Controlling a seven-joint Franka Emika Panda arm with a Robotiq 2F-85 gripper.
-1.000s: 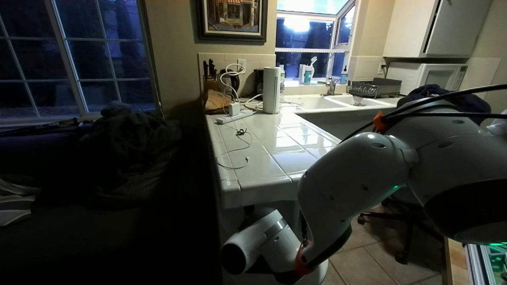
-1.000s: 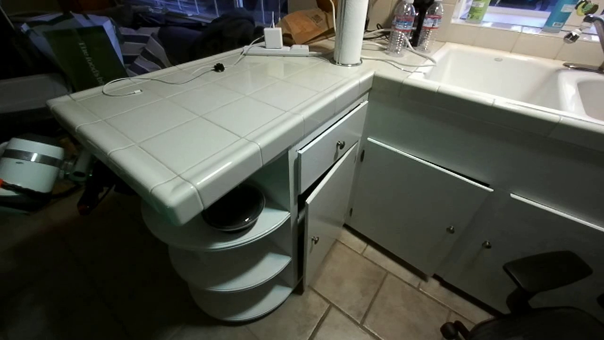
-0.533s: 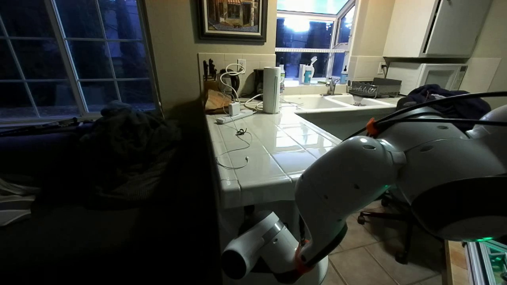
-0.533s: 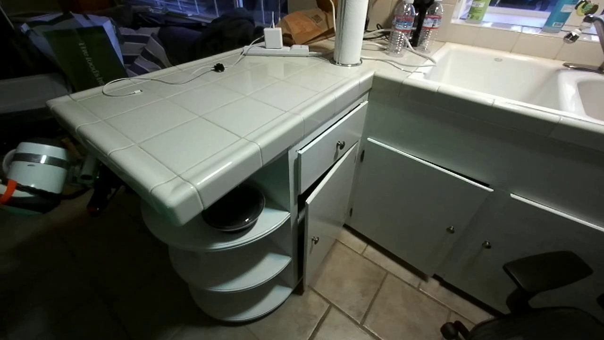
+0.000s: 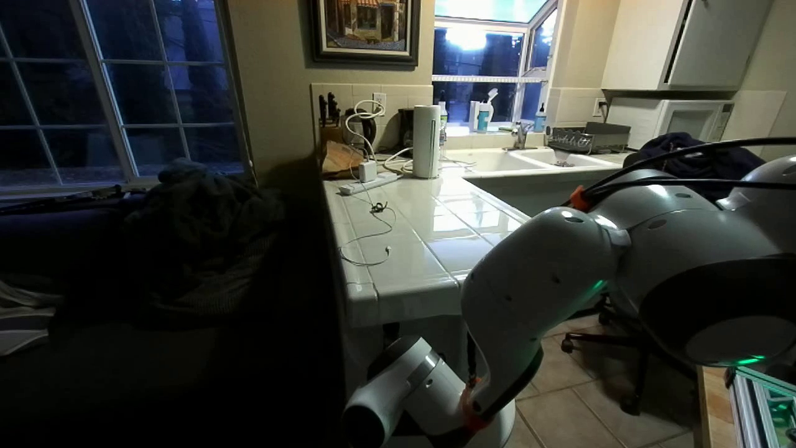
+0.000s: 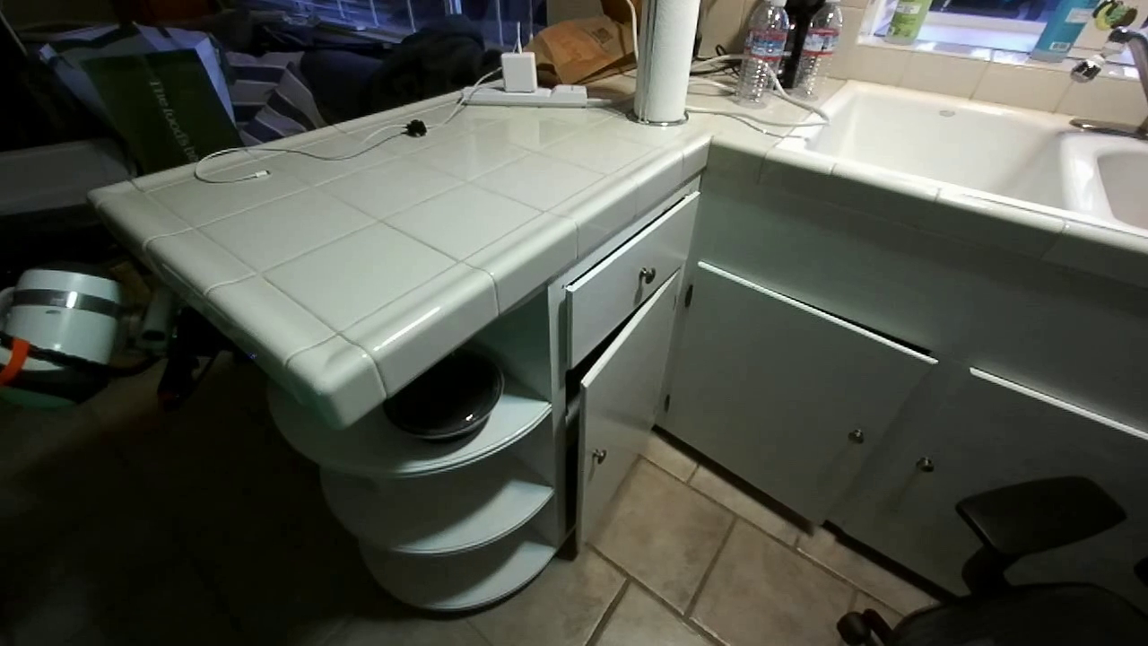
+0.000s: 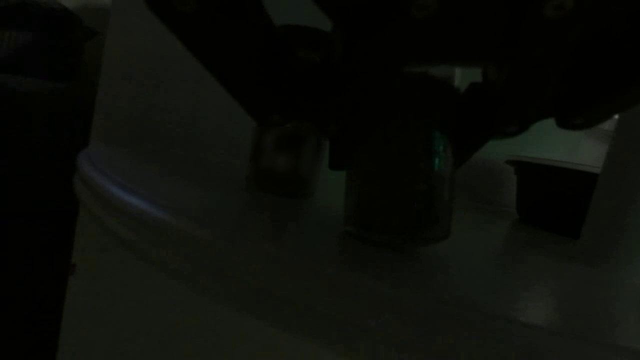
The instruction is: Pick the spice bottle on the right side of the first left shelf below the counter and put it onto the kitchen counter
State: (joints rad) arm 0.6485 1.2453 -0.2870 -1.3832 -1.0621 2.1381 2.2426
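- In an exterior view, we see the big white arm bent down in front of the white tiled table. The tip of the arm is hidden from us.
- On the table we find a thin cord, a power strip and a standing paper roll.
- In an exterior view, we spot a dark bowl on the highest of three round shelves under the table. Two water bottles stand near the sink.
- In the wrist view, it is very dark. The pincer shows black at the top, and we see one finger on each side of the spice bottle.
- The fingers are about as wide apart as the bottle. We cannot tell if they squeeze it or just stand beside it.
- The spice bottle is upright at a pale shelf, and we cannot see if its bottom touches it.
- A jar stands to its left, partly covered by the pincer, and a dark tub sits well to its right.
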